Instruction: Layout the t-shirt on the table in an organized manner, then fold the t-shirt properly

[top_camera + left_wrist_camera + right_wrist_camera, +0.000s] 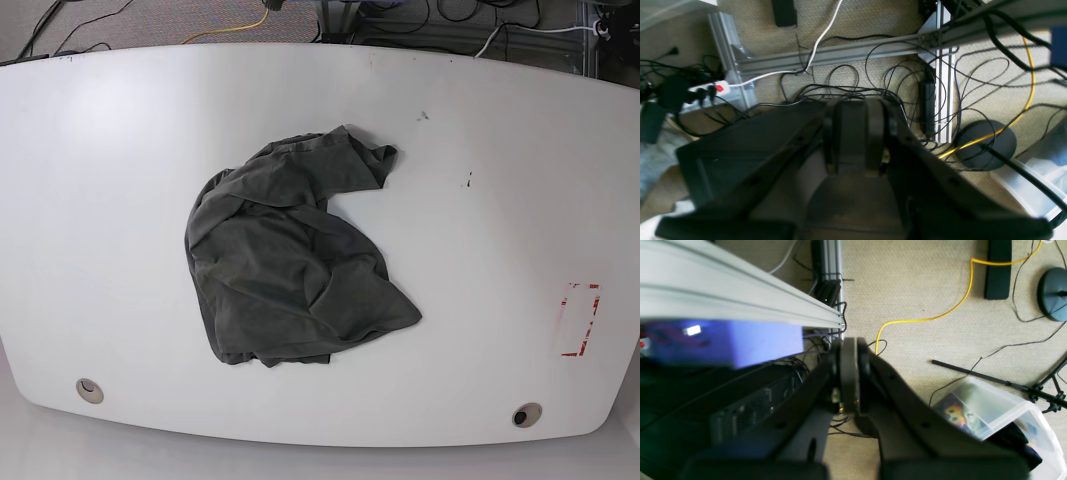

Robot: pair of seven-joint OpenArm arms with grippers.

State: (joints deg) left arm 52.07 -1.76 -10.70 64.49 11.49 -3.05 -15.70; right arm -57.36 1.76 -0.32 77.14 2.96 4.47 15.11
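Observation:
The dark grey-green t-shirt (290,265) lies crumpled in a heap at the middle of the white table (120,150), with one bunched part reaching toward the far edge. Neither arm shows in the base view. Both wrist views look down on carpet beside the table and show no cloth. My left gripper (853,103) hangs over floor cables with its fingers a little apart and nothing between them. My right gripper (849,340) is shut and empty, its pads pressed together above the carpet.
A red tape rectangle (579,320) marks the table's right side, and two grommet holes (89,390) (526,414) sit near the front edge. On the floor are aluminium frame bars (840,55), tangled cables, a power strip (708,90) and a clear plastic box (993,413).

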